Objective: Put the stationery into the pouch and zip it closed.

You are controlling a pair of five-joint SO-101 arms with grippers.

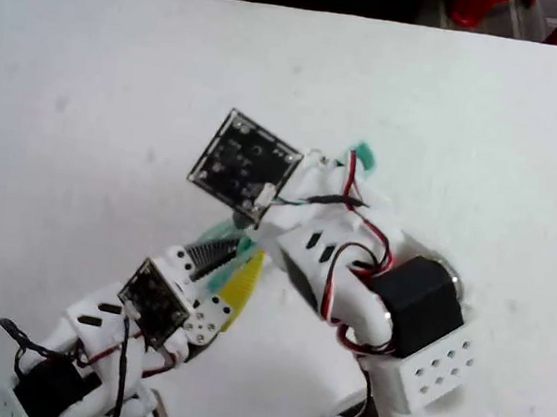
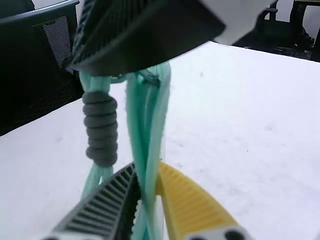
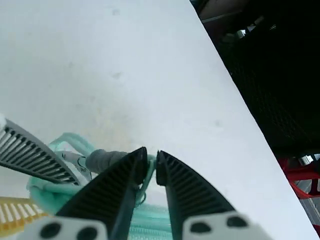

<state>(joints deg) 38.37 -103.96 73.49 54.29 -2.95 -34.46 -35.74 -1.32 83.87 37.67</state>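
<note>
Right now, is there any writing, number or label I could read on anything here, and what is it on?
None: there is no readable text anywhere.
The teal cord, its grey wrap, the left gripper, the right gripper and the white table carry no print.
The dark square board on an arm is too blurred to show any marking.

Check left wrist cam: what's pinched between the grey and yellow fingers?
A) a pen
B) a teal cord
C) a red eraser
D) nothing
B: the left gripper is shut on the teal cord, whose strands run straight up out of the pinch.
</note>
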